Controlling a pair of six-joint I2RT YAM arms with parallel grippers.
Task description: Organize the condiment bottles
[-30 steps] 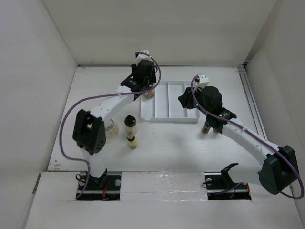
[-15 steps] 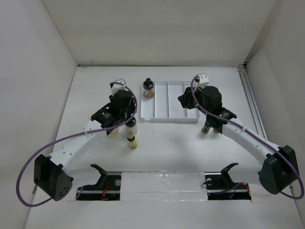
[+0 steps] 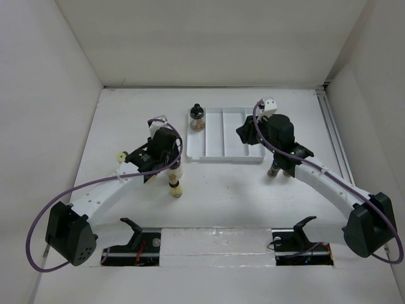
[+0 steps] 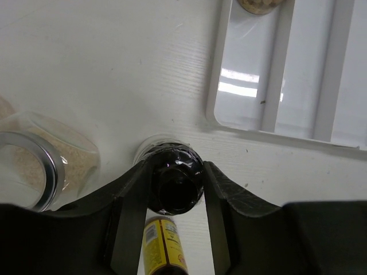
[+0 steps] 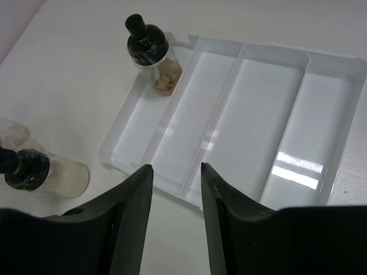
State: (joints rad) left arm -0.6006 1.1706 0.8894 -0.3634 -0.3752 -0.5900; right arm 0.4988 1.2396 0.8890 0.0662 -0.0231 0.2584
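Note:
A black-capped bottle (image 3: pixel 174 167) with pale contents stands upright left of the white tray (image 3: pixel 223 156). My left gripper (image 4: pixel 175 189) is over it, still closing towards its black cap. A yellow-labelled bottle (image 4: pixel 163 249) stands on the table just nearer. A wide clear glass jar (image 4: pixel 34 166) sits to the left. Another black-capped bottle (image 5: pixel 150 54) stands at the far end of the tray's left compartment. My right gripper (image 5: pixel 176 166) hangs open over the tray's near edge, holding nothing. A dark brown bottle (image 3: pixel 276 170) shows partly under the right arm.
The tray (image 5: pixel 229 114) has four long compartments; the middle and right ones hold nothing. A small yellowish thing (image 3: pixel 120 156) lies left of the left arm. White walls close in the table on the left, back and right.
My left arm has swung back from the tray's far left corner, leaving a bottle standing there. It has come down over the bottle beside the tray and its jaws are still closing towards the cap. The right arm has not moved.

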